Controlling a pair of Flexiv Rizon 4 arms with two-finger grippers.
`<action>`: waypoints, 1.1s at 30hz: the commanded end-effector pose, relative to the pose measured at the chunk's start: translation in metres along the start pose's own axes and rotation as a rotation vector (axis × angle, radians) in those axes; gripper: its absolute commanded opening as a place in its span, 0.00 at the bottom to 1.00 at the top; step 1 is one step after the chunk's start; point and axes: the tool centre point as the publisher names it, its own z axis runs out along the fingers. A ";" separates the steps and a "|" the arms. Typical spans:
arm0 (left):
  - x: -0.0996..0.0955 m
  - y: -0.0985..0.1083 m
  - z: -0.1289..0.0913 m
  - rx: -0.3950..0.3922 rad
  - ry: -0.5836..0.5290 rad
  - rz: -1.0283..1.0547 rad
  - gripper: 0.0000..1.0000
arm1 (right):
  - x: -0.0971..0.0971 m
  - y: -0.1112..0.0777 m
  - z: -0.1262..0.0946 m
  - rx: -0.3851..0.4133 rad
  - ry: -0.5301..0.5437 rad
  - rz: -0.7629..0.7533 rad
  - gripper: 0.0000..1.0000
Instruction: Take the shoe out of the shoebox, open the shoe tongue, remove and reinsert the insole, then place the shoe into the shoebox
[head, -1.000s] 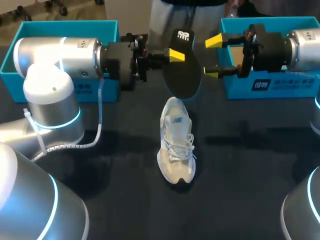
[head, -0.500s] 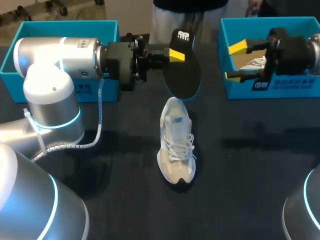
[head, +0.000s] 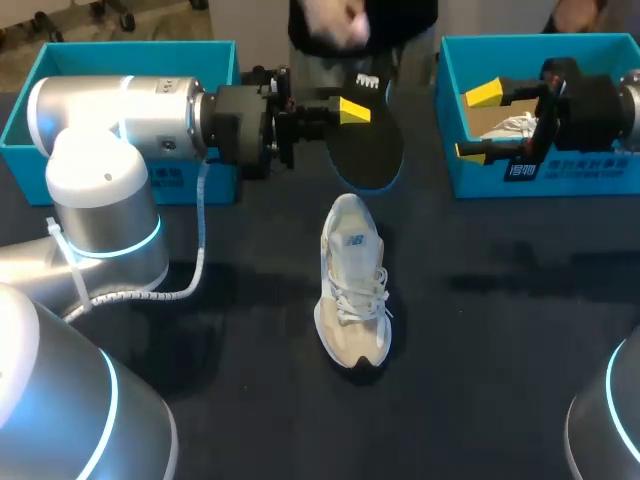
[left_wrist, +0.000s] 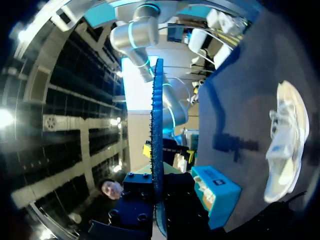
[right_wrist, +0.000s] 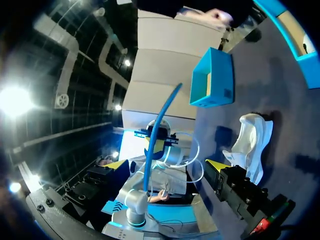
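**Left claw** (head: 349, 111). Closed on the heel end of the insole (head: 368, 155). One yellow tip lies against the near face. In the left wrist view the insole runs edge-on out from between the fingers, so the grip is taken from both faces. The insole hangs toe-down above the bench (head: 500, 330), just beyond the heel of the shoe (head: 352, 290) and not touching it.

**Right claw** (head: 477, 122). Fingers spread wide and holding nothing. It sits over the near wall of the right shoebox (head: 600, 175), well apart from the insole.

**Change.** One second ago the right claw stood close beside the insole, its yellow tips either side of the insole's edge. It has since drawn back to the right, over its box. The insole has barely moved and stays with the left claw alone. The shoe has not shifted.

**Reading for the task.** The shoe is out of its box and the insole is out of the shoe, so the removal step appears complete. Reinsertion is probably next. The insole's toe would have to be lowered into the shoe's opening, and the freed right claw may be needed to steady the shoe or hold the tongue back.

**Surroundings.** The shoe lies upright at mid-bench, toe toward the robot. The left shoebox (head: 130, 45) stands behind the left arm. The right shoebox holds pale contents that cannot be identified.
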 end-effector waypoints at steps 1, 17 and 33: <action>-0.008 -0.008 -0.001 -0.029 0.046 -0.365 0.00 | 0.000 0.000 0.001 0.000 -0.002 0.000 1.00; 0.000 -0.006 -0.001 -0.062 0.008 -1.190 0.00 | 0.000 0.000 0.001 0.000 -0.002 0.000 1.00; -0.003 -0.002 0.003 -0.112 -0.092 -1.728 0.00 | 0.000 0.000 0.001 0.000 -0.002 0.000 1.00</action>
